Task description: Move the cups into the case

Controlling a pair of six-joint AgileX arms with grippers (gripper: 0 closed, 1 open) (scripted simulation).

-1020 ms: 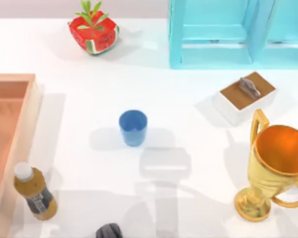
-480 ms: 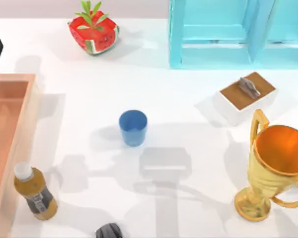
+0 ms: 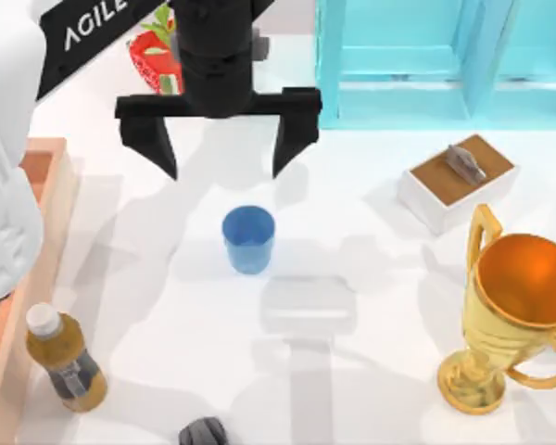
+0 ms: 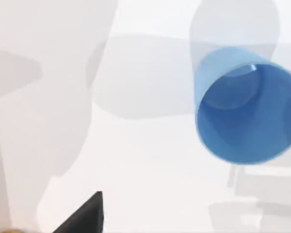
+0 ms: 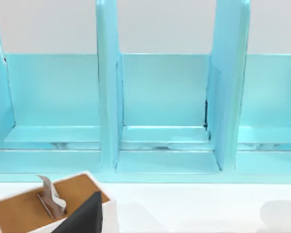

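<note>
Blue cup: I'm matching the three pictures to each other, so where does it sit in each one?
Top view: the blue cup stands mid-table, just below the open left gripper.
Left wrist view: cup at right, seen from above.
Right wrist view: not in it.
Shared landmark: the turquoise shelf unit is in the top and right wrist views.

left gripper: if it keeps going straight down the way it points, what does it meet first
Probably bare table just beyond the blue cup. In the top view the left gripper hangs with jaws open, a little short of the cup, and its wrist view shows the cup off-centre. Depth is unclear, so a finger might clip the rim.
</note>
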